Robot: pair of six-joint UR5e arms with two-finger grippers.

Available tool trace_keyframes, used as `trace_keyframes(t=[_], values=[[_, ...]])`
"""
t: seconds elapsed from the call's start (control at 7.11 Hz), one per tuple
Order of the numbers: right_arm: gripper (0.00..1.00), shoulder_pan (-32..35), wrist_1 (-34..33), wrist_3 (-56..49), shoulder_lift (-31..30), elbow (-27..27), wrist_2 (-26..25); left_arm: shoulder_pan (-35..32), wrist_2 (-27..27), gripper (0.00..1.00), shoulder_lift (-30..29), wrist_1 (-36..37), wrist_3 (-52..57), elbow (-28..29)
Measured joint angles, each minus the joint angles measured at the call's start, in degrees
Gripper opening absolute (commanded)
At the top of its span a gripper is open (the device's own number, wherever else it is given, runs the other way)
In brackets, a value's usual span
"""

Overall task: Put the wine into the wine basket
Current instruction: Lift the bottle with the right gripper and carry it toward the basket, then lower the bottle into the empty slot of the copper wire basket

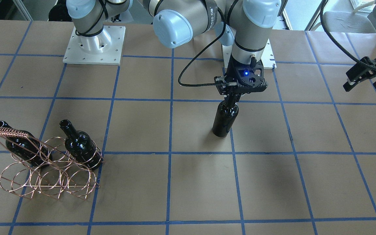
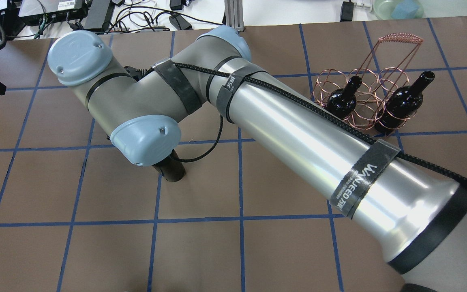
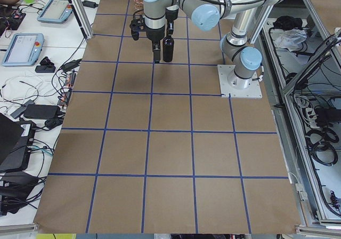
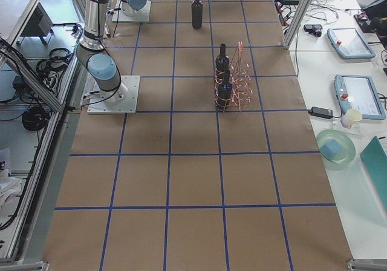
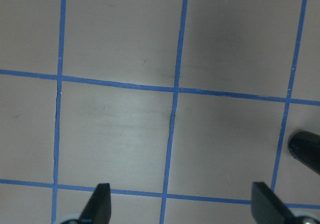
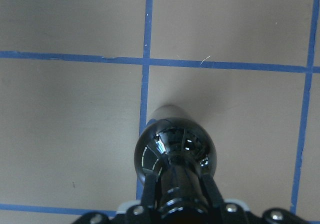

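The wine (image 1: 225,119) stands upright on the tabletop (image 1: 188,182), my right hand (image 1: 232,99) clamped around its neck. It is well apart from the wine basket (image 1: 49,176), which carries two other bottles (image 1: 80,145). My left hand (image 5: 181,199) hangs spread apart, holding nothing.

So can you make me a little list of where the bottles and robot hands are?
wine: upright, far from the wine basket, gripped from above
right gripper: fingers shut on the wine's neck
left gripper: open, holding nothing
wine basket: on the table, two other bottles resting in its rings
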Motion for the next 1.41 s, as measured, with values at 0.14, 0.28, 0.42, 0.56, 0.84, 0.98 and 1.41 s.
trace_keyframes(t=[0.14,0.28,0.42,0.56,0.84,0.98,1.41], values=[[0.02,-1.1,1.0,-0.2,-1.9,0.8,0.0,-0.3,-0.1,1.00,0.0,-0.1,0.0,0.0],[0.01,-3.0,2.8,-1.2,-4.8,2.6,0.0,-0.8,-0.1,1.00,0.1,-0.1,-0.1,0.0],[0.01,-5.6,5.0,-3.2,-8.5,5.3,0.0,-1.7,-0.2,1.00,0.3,-0.2,-0.4,0.0],[0.00,-9.1,6.8,-6.5,-13.0,8.9,0.2,-2.7,-0.3,1.00,0.5,-0.2,-0.7,0.0],[0.00,-17.7,11.8,-17.0,-22.1,15.4,0.6,-5.2,-0.3,1.00,1.3,-0.2,-3.7,0.0],[0.00,-22.5,15.9,-24.6,-25.8,17.1,0.7,-7.1,-0.3,1.00,1.6,-0.2,-6.7,0.0],[0.00,-42.9,22.1,-49.5,-31.7,18.2,0.5,-15.9,-0.1,1.00,2.7,-0.1,-17.0,-0.1]])
